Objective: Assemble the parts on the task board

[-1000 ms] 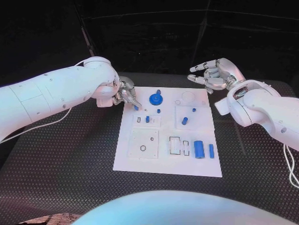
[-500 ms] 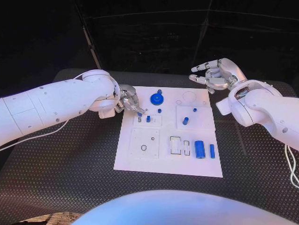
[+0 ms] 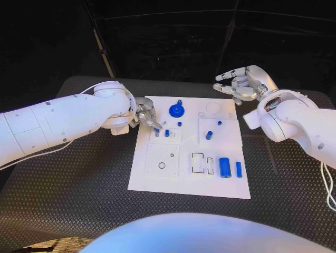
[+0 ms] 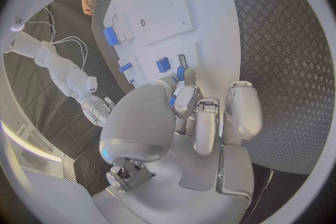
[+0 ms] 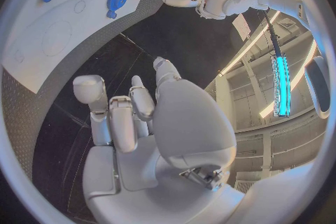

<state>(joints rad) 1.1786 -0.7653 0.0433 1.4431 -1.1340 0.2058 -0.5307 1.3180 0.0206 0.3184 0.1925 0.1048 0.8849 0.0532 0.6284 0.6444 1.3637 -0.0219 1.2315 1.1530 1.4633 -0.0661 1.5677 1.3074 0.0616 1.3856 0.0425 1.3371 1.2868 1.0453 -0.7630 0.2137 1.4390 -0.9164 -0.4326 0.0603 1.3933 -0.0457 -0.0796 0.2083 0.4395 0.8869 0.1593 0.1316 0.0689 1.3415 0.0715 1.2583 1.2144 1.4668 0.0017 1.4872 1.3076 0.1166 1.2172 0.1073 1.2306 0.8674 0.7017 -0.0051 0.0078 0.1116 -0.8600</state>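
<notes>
Head view, left hand point(image 3: 145, 116) over task board point(image 3: 184, 174) edge

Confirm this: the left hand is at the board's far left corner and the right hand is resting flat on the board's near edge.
Not quite. The left hand is indeed at the task board's far left corner, but the right hand is not on the near edge. The head view shows it raised beyond the board's far right corner, fingers apart and holding nothing.

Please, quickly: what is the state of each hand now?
Left hand: fingers at a small blue part on the task board; a grip cannot be told.
Right hand: open, holding nothing.
</notes>
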